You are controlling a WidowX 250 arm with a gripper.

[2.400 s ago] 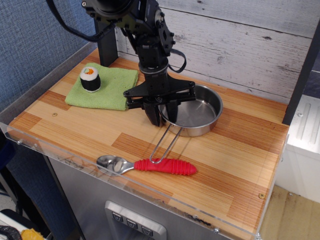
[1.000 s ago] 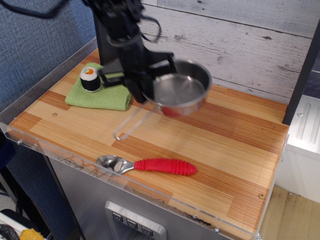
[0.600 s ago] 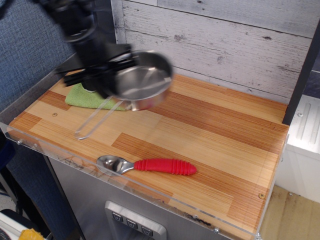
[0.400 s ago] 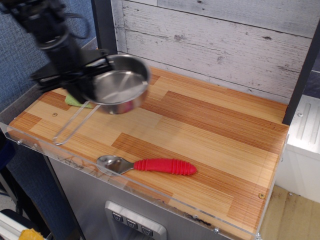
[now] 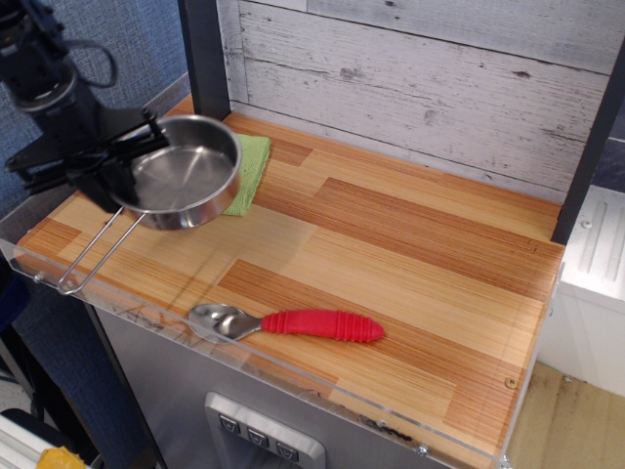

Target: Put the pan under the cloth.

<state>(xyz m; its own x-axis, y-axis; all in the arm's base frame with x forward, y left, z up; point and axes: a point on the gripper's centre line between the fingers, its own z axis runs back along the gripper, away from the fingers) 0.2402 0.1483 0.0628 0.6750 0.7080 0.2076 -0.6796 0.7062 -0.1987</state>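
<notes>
Nearest the front edge of the wooden table point(image 5: 410, 283) lies a red-handled spoon point(image 5: 288, 322), its metal bowl pointing left and its ribbed grip pointing right; nothing sits in the bowl of the spoon. Farther back on the left, the pan point(image 5: 181, 186) hangs in the air above the table's left end, tilted slightly, its shiny inside bare. Its long wire-loop handle point(image 5: 90, 256) slopes down toward the near-left corner, the loop's end reaching the clear plastic edge strip. The gripper point(image 5: 98, 176) pinches the pan at its left rim where the handle joins, dark fingers closed on the metal. Behind the pan, partly hidden by it, the cloth point(image 5: 249, 171) lies flat on the wood, only its right strip showing past the pan's rim. At the back stand a dark upright post point(image 5: 200, 54) and the whitewashed plank wall point(image 5: 439, 88).
</notes>
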